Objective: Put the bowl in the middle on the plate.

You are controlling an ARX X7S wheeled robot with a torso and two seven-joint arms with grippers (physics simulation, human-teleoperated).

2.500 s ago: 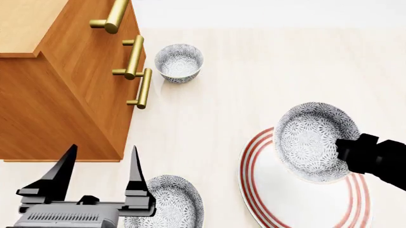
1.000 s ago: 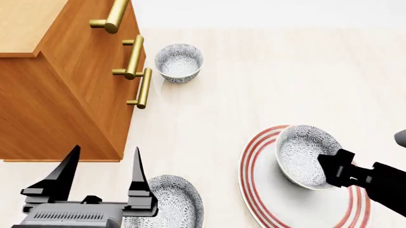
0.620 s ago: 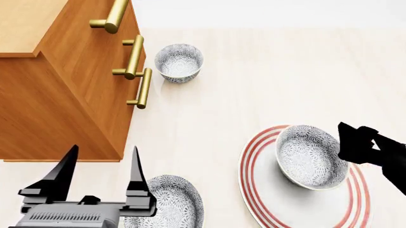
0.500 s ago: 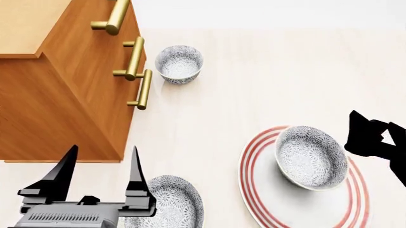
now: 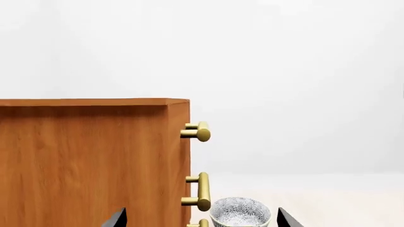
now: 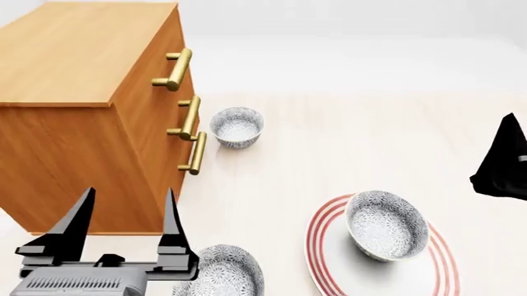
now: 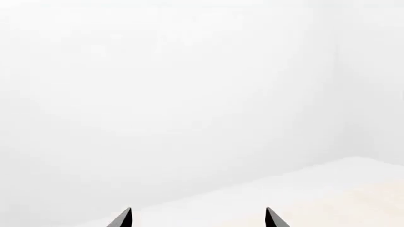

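Going left to right in the head view: the left gripper (image 6: 123, 231) sits low with its two black fingers spread wide, nothing between them. Just past its right finger is a spare bowl (image 6: 218, 274), partly cut off by the frame edge. Up and ahead of that gripper stands the dresser (image 6: 74, 123) with its brass handles (image 6: 191, 117), and a far bowl (image 6: 237, 127) sits just beside the lowest handle; the left wrist view catches that same one (image 5: 240, 213) framed between the fingertips, well ahead of them.

Further right, the bowl (image 6: 385, 225) rests inside the plate (image 6: 325, 259), touching it but pushed toward the far part of the rim rather than centred. Looks to me like the placing is basically done.

The right gripper (image 6: 500, 163) is up and to the right of the bowl, well apart from it, mostly out of frame. Its wrist view shows two fingertips set wide with only blank wall between, so it's empty.

What could go wrong: if the left arm swings right or drops, that open finger could clip the spare bowl right next to it. Same on the other side — a low retreat path for the right arm could nudge the bowl off-centre or over the rim, since it already sits near the edge.
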